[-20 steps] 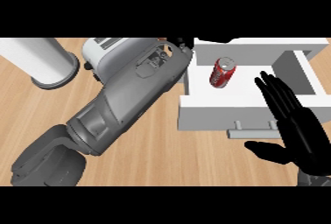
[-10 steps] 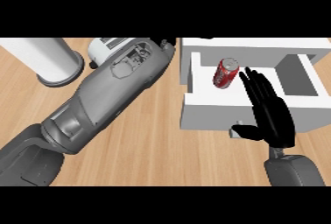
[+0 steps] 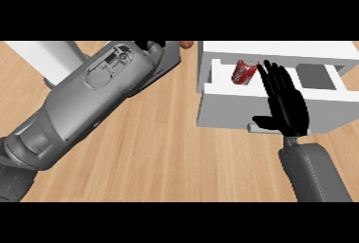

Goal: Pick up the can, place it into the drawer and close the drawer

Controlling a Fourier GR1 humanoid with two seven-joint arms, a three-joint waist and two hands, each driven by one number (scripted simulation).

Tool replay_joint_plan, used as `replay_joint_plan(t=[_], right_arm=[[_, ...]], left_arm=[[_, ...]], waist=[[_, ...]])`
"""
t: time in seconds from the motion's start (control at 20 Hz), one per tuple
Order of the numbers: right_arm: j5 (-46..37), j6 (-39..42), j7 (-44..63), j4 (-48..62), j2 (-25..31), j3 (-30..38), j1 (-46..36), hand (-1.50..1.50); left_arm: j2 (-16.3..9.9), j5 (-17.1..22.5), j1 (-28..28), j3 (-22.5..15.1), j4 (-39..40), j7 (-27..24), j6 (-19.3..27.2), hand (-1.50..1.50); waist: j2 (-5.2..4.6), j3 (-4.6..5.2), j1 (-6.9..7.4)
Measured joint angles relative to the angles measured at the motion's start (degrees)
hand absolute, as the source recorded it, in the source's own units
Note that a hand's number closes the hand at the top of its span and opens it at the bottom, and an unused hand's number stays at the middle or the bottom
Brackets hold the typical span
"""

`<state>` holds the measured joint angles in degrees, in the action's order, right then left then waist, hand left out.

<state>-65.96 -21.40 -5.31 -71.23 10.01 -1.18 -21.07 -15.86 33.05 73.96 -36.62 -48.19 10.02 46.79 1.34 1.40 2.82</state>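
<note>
Left forearm point(image 3: 91, 109) lies diagonally across worktop point(image 3: 161, 156); left hand point(image 3: 151, 45) mostly cut off at top edge — fingers cannot tell. Can point(image 3: 243, 72) already inside open drawer point(image 3: 224, 107), left compartment. Right hand point(image 3: 284, 102) has slid leftward to drawer front, fingers straight, spread flat — only closing push remains.

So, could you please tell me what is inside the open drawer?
A red can lies in the drawer. The right hand covers the middle part, so anything beneath it cannot be seen.
</note>
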Motion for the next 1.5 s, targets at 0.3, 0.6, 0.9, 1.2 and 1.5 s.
replay_joint_plan(t=[0.3,0.6,0.9,1.2,1.5], right_arm=[[-2.66,-5.33,-0.30,10.25,0.43,2.92,-6.89,-1.50],[-3.01,-11.32,-0.86,21.58,0.54,6.72,-14.81,-1.50],[-4.33,-16.41,0.46,33.72,0.01,9.45,-23.34,-1.50],[-4.34,-19.42,0.22,43.35,0.71,11.71,-31.05,-1.50],[-5.37,-20.44,1.19,50.49,1.45,12.82,-36.40,-1.50]], left_arm=[[-4.57,-0.23,-3.06,0.26,-5.39,2.70,-1.76,-1.50],[-8.12,-0.91,-7.10,0.26,-10.95,4.64,-2.29,-1.50],[-11.01,-1.95,-12.36,0.30,-17.33,5.80,-1.91,-1.50],[-12.81,-3.06,-17.09,0.57,-22.71,5.71,-1.68,-1.50],[-13.66,-4.01,-20.32,0.80,-25.73,5.47,-1.97,-1.50]], waist=[[-0.26,-0.05,0.86],[-0.82,-0.41,1.32],[-1.44,-0.92,1.48],[-1.91,-1.19,1.81],[-2.31,-1.19,1.90]])
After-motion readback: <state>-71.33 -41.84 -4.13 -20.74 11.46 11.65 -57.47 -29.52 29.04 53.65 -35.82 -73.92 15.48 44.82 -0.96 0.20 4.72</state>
